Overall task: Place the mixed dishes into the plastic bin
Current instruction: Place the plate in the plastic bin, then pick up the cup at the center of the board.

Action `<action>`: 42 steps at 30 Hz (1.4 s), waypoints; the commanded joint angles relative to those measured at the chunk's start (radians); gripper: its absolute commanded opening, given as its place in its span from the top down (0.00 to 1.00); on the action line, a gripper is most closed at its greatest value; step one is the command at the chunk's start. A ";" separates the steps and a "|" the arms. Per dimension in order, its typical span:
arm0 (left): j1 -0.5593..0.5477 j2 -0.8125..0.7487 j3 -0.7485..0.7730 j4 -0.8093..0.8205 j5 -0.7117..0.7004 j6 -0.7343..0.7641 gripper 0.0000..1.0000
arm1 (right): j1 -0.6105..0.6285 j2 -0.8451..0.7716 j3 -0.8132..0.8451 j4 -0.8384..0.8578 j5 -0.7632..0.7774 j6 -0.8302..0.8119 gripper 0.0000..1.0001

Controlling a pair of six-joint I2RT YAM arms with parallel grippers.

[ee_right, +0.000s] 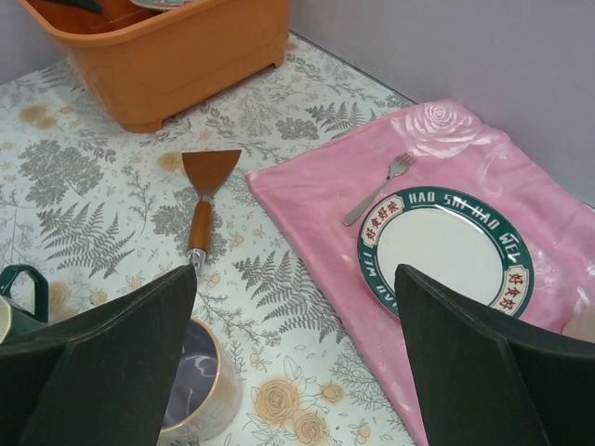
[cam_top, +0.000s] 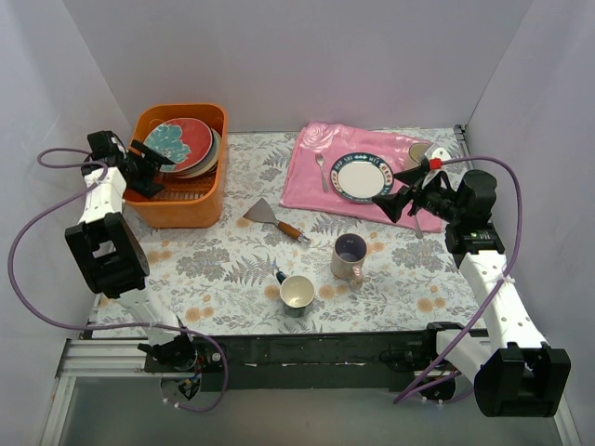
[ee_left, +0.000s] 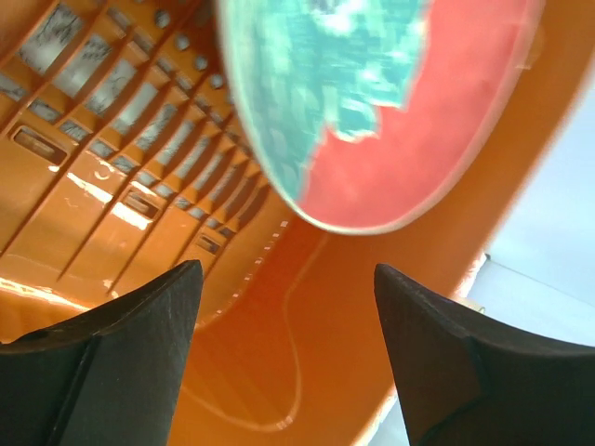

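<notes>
Above the fern-print tablecloth (cam_top: 223,260), between pale walls (cam_top: 297,56), left fingers (ee_left: 121,353) and right fingers (ee_right: 112,353) gape, empty.

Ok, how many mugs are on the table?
2. The lilac mug stands right of centre; the cream mug sits just left of it, closer to the front. Plates in the bin could hide another.

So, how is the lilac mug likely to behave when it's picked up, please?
The lilac mug looks glazed, so it is probably rigid but slippery to grip. It stands upright, so a push up high might tip it. It is likely ceramic and fragile if dropped.
</notes>
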 commanded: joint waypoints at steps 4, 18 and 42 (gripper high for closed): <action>0.008 -0.218 -0.034 0.067 0.000 0.015 0.26 | -0.004 -0.002 0.023 -0.040 -0.101 -0.053 0.05; 0.008 -0.318 0.035 0.156 0.104 -0.028 0.02 | 0.015 0.040 0.090 -0.320 -0.195 -0.308 0.05; -0.273 -0.505 0.015 0.187 -0.154 0.366 0.02 | 0.337 0.334 0.340 -0.847 0.089 -0.934 0.09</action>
